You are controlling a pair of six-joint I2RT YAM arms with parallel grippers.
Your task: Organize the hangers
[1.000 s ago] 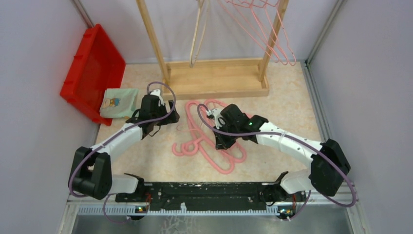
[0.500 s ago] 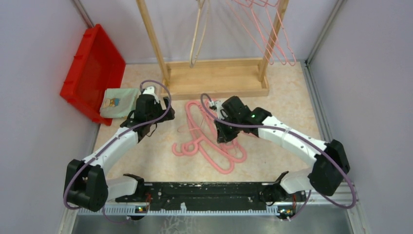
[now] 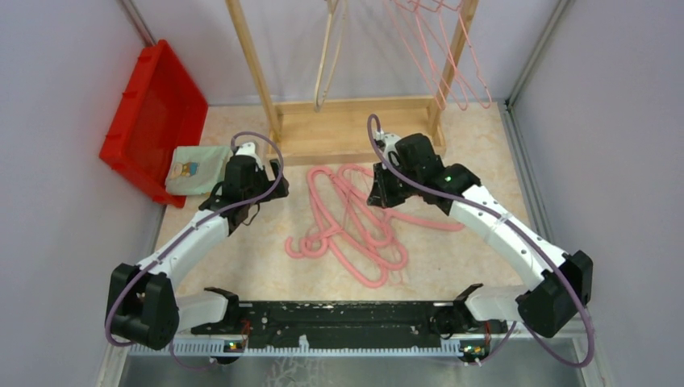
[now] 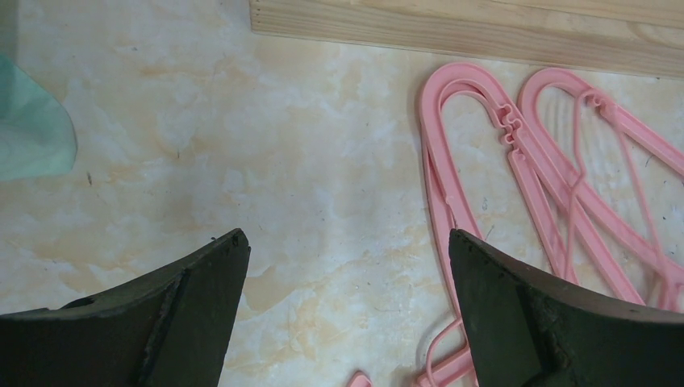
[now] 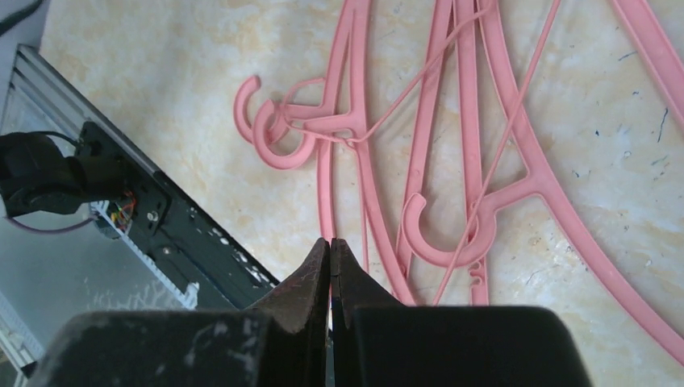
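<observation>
Shifted toward the pale wooden rack base (image 3: 359, 133), the right gripper (image 5: 331, 246) is held with jaws pressed together, nothing visibly pinched; the left gripper (image 4: 347, 238) is spread. Tangled pink plastic hangers (image 5: 466, 97) lie before that base; one hook should be isolated first.

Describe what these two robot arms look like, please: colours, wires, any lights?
The left arm and right arm have white links between bulky black joints. A purple cable loops along each. A small green light glows on the right one. The left gripper and right gripper have dark, wedge-shaped fingers.
</observation>
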